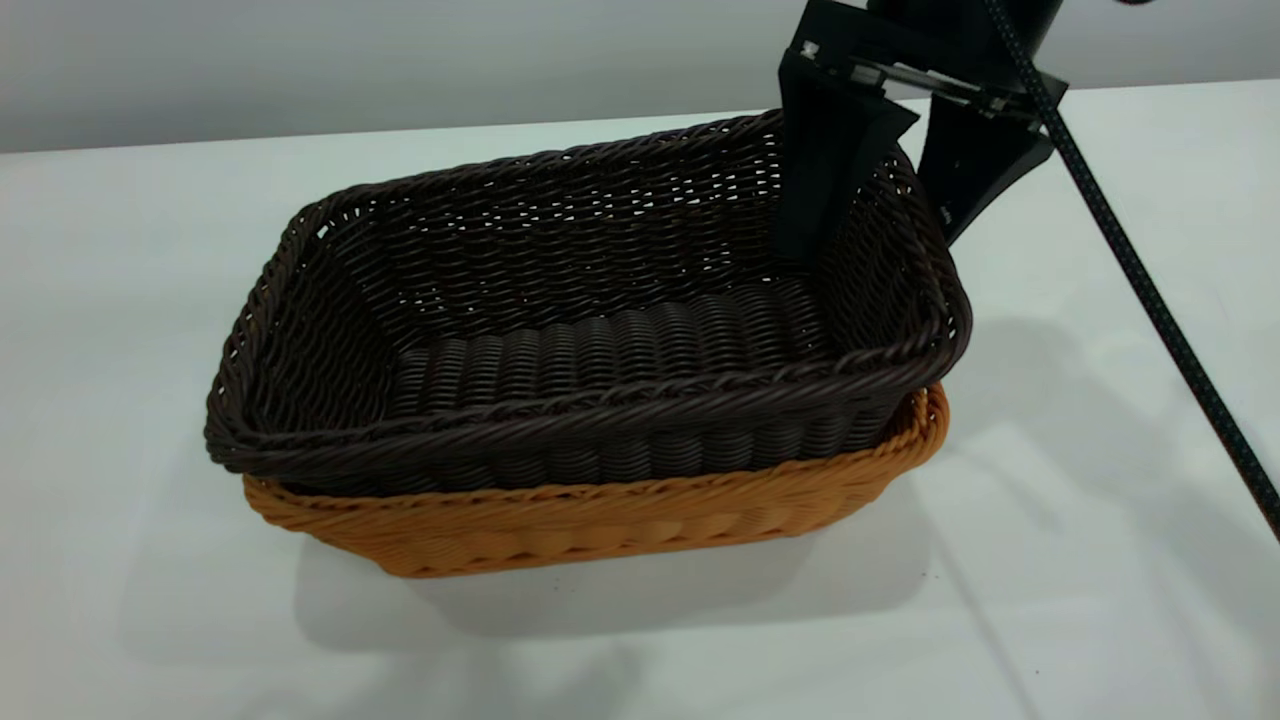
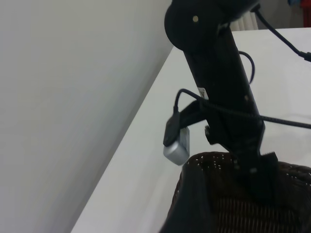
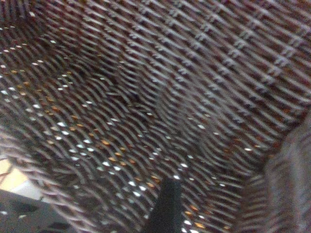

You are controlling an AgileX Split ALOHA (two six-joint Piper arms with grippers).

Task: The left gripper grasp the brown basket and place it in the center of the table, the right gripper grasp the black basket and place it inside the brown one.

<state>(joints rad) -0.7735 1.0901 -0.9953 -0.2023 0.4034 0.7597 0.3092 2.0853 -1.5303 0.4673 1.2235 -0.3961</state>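
One black basket (image 1: 600, 330) nested in one brown basket (image 1: 600, 520); right gripper (image 1: 890, 190) jaws straddle its rim, apart.

Right gripper (image 1: 885, 190) parted, pointing down

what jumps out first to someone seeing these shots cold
The black basket sits nested inside the brown basket at the middle of the white table. The right claw straddles the black basket's far right wall, one finger inside and one outside.
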